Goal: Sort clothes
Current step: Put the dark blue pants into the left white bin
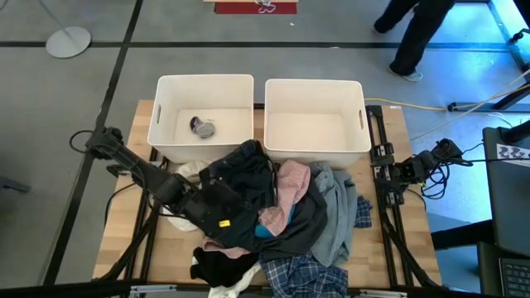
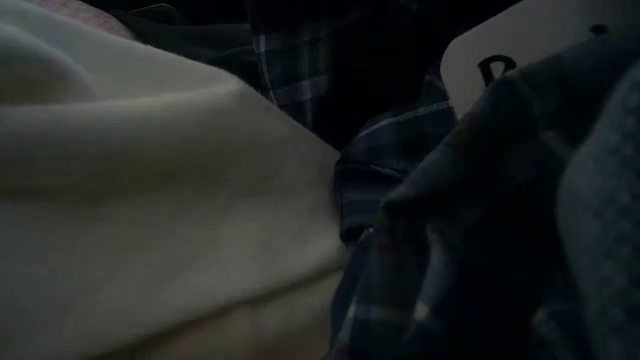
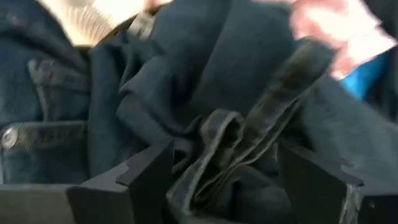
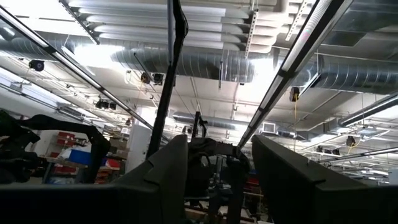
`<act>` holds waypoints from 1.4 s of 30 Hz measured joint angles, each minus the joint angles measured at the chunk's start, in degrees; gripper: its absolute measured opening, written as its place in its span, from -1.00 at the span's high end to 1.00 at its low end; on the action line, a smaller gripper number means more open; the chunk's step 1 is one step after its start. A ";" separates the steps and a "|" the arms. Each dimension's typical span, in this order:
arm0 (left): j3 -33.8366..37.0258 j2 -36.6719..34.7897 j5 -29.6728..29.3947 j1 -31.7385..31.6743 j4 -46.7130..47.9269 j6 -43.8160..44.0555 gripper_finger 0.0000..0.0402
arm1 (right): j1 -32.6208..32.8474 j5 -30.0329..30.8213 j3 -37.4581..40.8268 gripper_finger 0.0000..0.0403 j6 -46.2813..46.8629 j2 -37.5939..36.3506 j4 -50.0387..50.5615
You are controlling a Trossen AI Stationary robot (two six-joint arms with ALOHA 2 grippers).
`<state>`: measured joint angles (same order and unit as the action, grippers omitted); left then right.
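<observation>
Wood shows at the edges of our worktop [image 1: 124, 240], and most of it lies under the clothes [image 1: 281, 223], a big mixed heap at the front. Behind the heap stand two white bins [image 1: 315, 124]. The left bin [image 1: 170, 136] has one small grey thing [image 1: 203, 127] in it; the right one looks bare.

Our left hand [image 3: 224, 180] is down in the heap with its fingers [image 3: 149, 180] part way apart, and a dark fold [image 3: 217, 149] sits between them. It is not pinched yet.

Our right hand [image 4: 219, 180] waits off to the right of the worktop, pointing up, fingers part way apart, holding nothing.

The heap is tangled. If we close and lift, we think the pink piece [image 1: 286, 194] or the jeans [image 3: 37, 124] could come along too, or the fold could slip out.
</observation>
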<state>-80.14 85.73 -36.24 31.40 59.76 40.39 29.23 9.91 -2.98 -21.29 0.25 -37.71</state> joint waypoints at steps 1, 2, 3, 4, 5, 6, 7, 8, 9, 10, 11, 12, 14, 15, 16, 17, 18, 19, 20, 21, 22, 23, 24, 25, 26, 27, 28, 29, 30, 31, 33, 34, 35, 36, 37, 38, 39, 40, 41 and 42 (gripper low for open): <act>0.00 0.23 -0.06 -0.23 0.14 0.81 -0.33 | 0.00 0.00 0.00 0.10 -0.11 0.00 0.00; 0.00 0.49 0.01 -0.39 0.15 1.46 -0.33 | 0.00 0.00 0.00 0.10 -0.17 0.00 0.02; 0.00 0.80 0.82 -0.46 -0.09 2.40 -0.33 | 0.00 0.02 0.00 0.10 -0.29 0.00 -0.01; 0.00 1.11 2.55 -0.50 -0.74 2.65 -0.33 | 0.00 0.02 0.00 0.10 -0.44 0.00 -0.02; 0.00 1.37 4.50 -0.48 -1.59 2.52 -0.33 | 0.00 0.02 0.00 0.10 -0.71 0.00 0.00; 0.00 1.77 6.18 -0.46 -2.47 2.03 -0.33 | 0.00 0.02 0.00 0.10 -0.99 0.00 0.00; 0.00 2.15 7.02 -0.42 -3.41 1.51 -0.33 | 0.00 0.02 0.00 0.10 -1.23 0.00 -0.04; 0.00 2.60 7.40 -0.31 -4.17 1.44 -0.33 | 0.00 0.04 0.00 0.10 -1.33 0.00 -0.02; 0.00 3.09 7.60 -0.32 -4.67 1.47 -0.33 | 0.00 0.02 0.00 0.10 -1.39 -0.01 -0.02; 0.00 3.51 7.73 -0.33 -5.00 1.48 -0.33 | 0.00 0.04 0.00 0.10 -1.43 0.00 -0.02; 0.00 4.03 7.86 -0.33 -5.37 1.53 -0.33 | 0.00 0.04 0.00 0.10 -1.45 0.00 -0.01; 0.00 4.49 8.19 -0.37 -5.72 1.56 -0.33 | 0.00 0.04 0.00 0.10 -1.45 0.00 -0.02; 0.00 5.53 9.27 -0.50 -6.47 1.39 -0.33 | 0.00 0.04 0.00 0.10 -1.45 0.00 0.02; 0.00 6.10 9.78 -0.63 -7.05 1.40 -0.33 | 0.00 0.04 0.00 0.10 -1.47 0.00 0.02; 0.00 6.53 10.26 -0.75 -7.38 1.38 -0.33 | 0.00 0.08 0.00 0.10 -1.47 0.00 0.02; 0.00 7.01 10.88 -0.76 -7.76 1.28 -0.33 | 0.00 0.09 0.00 0.10 -1.48 -0.01 0.01; 0.00 7.39 11.54 -0.77 -8.28 1.17 -0.33 | 0.00 0.09 0.00 0.10 -1.49 0.00 0.02; 0.00 7.74 12.53 -0.81 -8.85 0.95 -0.33 | 0.00 0.09 0.00 0.10 -1.49 0.00 0.00; -0.02 8.02 13.67 -0.83 -9.34 0.52 -0.33 | 0.00 0.11 0.00 0.10 -1.49 -0.02 0.02; -0.02 8.34 14.71 -0.83 -9.72 0.08 -0.33 | 0.00 0.11 0.00 0.10 -1.49 0.00 0.00; -0.04 8.57 15.49 -0.81 -9.87 0.02 -0.33 | 0.00 0.11 0.00 0.10 -1.49 0.00 0.02; -0.04 8.64 15.81 -0.81 -9.79 0.00 -0.33 | 0.00 0.13 0.00 0.10 -1.49 0.00 0.02; -0.04 8.69 15.90 -0.82 -9.65 0.00 -0.33 | 0.00 0.17 0.00 0.10 -1.51 -0.01 0.02; -0.09 8.99 15.68 -1.06 -9.61 0.12 -0.33 | 0.00 0.67 0.00 0.10 -1.51 0.00 0.02; -0.11 9.19 15.02 -1.32 -9.57 0.17 -0.33 | 0.00 1.21 0.00 0.10 -1.54 0.00 0.04; -0.11 9.34 13.83 -1.48 -9.34 0.19 -0.33 | 0.00 1.97 0.01 0.10 -1.54 0.00 0.10; -0.11 9.75 12.67 -1.48 -9.24 0.28 -0.33 | 0.00 2.66 0.02 0.10 -1.55 -0.01 0.13; -0.11 10.20 11.74 -1.78 -9.28 0.24 -0.33 | 0.00 3.57 0.02 0.10 -1.56 -0.02 0.14; -0.11 10.55 10.99 -1.92 -9.30 -0.17 -0.33 | 0.00 4.36 0.02 0.10 -1.55 -0.02 0.31; -0.11 10.97 10.46 -2.03 -9.36 -0.37 -0.33 | 0.00 5.10 0.04 0.10 -1.55 0.00 0.36; -0.16 12.21 9.63 -2.50 -9.45 -0.73 -0.33 | -0.02 6.04 0.04 0.10 -1.34 -0.02 0.42; -0.18 12.91 9.39 -2.70 -9.43 -1.25 -0.33 | 0.00 6.14 0.04 0.10 -1.14 -0.02 0.61; -0.22 13.77 9.11 -2.88 -9.41 -1.64 -0.32 | 0.00 6.14 0.04 0.10 -0.58 -0.02 0.70; -0.22 14.59 8.68 -2.91 -9.41 -1.80 -0.31 | 0.00 6.14 0.04 0.10 -0.05 -0.02 0.72; -0.22 15.33 8.13 -2.97 -9.28 -1.88 -0.29 | 0.00 6.14 0.04 0.10 0.19 -0.02 0.76; -0.30 16.24 7.71 -3.10 -9.35 -2.30 -0.26 | 0.00 6.14 0.04 0.10 0.29 -0.02 0.78; -0.31 16.98 7.43 -3.14 -9.32 -2.82 -0.23 | 0.00 6.14 0.04 0.10 0.32 -0.02 0.95; -0.32 17.64 7.12 -3.16 -9.21 -3.17 -0.19 | 0.00 6.13 0.04 0.10 0.36 -0.02 1.31; -0.33 18.31 6.83 -3.17 -9.23 -3.36 -0.15 | 0.00 6.12 0.04 0.10 0.50 -0.02 1.70; -0.33 18.84 6.59 -3.17 -9.24 -3.57 -0.10 | 0.00 6.14 0.04 0.10 0.80 -0.02 2.03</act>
<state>-80.47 104.57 -29.64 28.23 50.52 36.82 29.23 16.05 -2.94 -20.50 0.23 -35.68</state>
